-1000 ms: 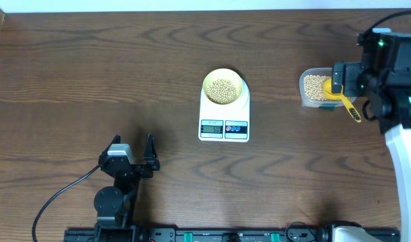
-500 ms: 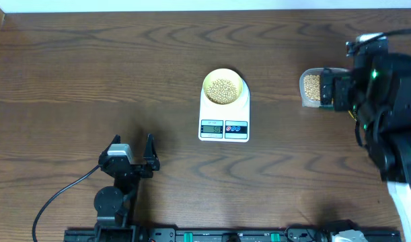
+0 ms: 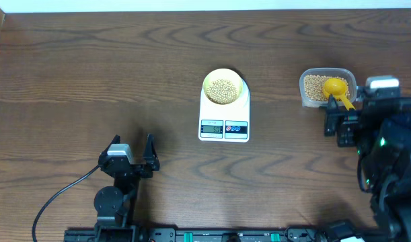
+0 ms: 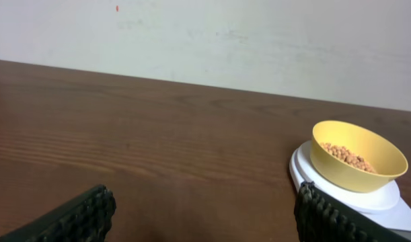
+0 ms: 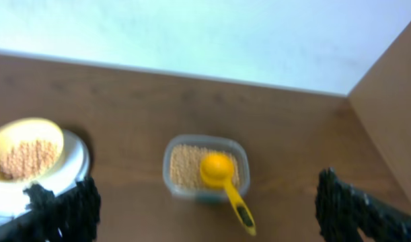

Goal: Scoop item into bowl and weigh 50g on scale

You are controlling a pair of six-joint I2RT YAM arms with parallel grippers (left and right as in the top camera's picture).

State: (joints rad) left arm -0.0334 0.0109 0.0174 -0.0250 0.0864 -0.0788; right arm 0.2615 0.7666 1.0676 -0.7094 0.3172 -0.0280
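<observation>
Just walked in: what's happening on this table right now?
A weighing job looks near its end. The yellow bowl sits on the white scale with beans in it. The yellow scoop lies in the clear tub, held by nothing. The right claw hangs open just short of the tub. The left claw sits open and empty at the table's near left.

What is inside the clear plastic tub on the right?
The clear rounded-rectangular plastic tub holds small tan beans, with a yellow long-handled scoop resting on them, handle over the rim. Beans beneath the scoop's head and the tub's floor are covered.
</observation>
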